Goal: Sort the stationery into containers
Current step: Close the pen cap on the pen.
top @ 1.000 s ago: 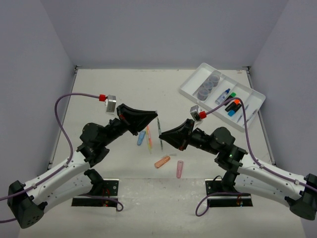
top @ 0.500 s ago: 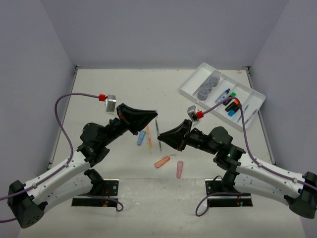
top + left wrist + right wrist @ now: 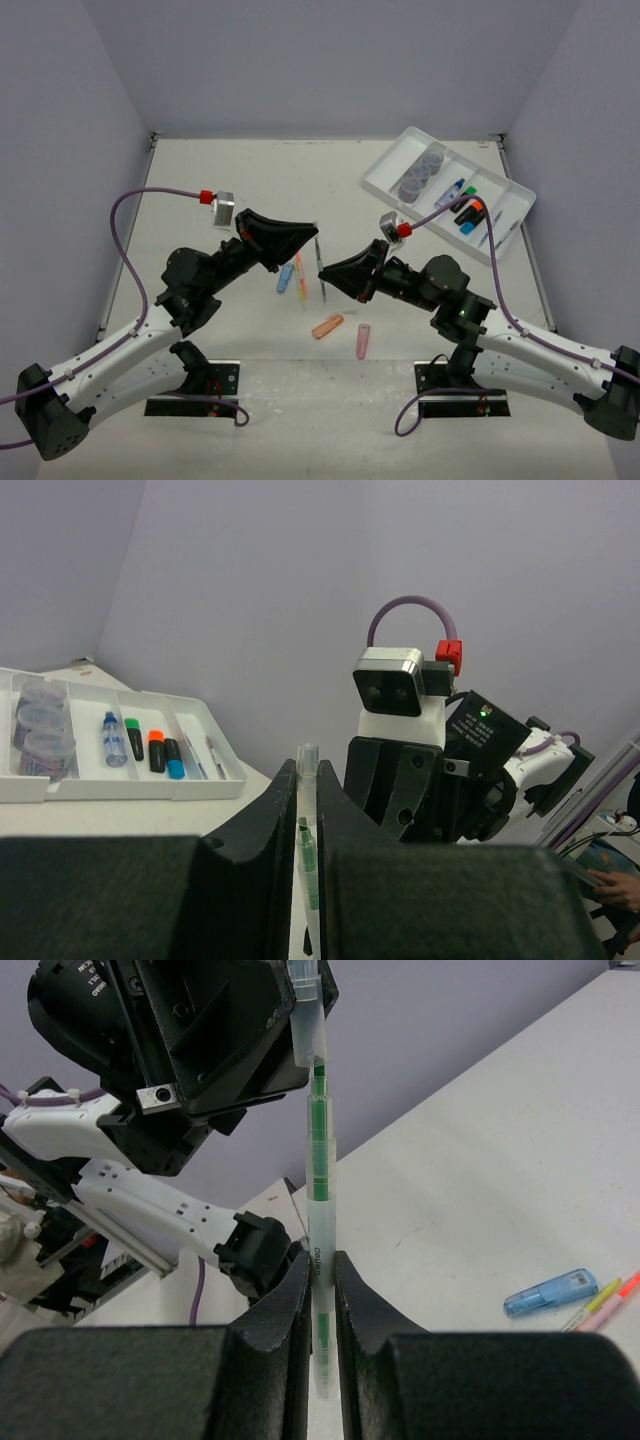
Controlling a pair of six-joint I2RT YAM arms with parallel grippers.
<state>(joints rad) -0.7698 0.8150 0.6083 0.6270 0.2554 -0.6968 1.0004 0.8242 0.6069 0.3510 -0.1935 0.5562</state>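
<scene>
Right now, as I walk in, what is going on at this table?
Both arms hold one green pen between them. The left gripper is closed on the pen's clear cap and the right gripper on its body, so it looks like capping or uncapping, though I cannot say which. The white tray at the far right already holds three pots and some markers. A blue piece, an orange piece and a pink piece lie loose on the table.

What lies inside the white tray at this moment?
In the tray: three round pots, a blue-capped item, three highlighters and thin pens. Anything beneath the pots is hidden.
</scene>
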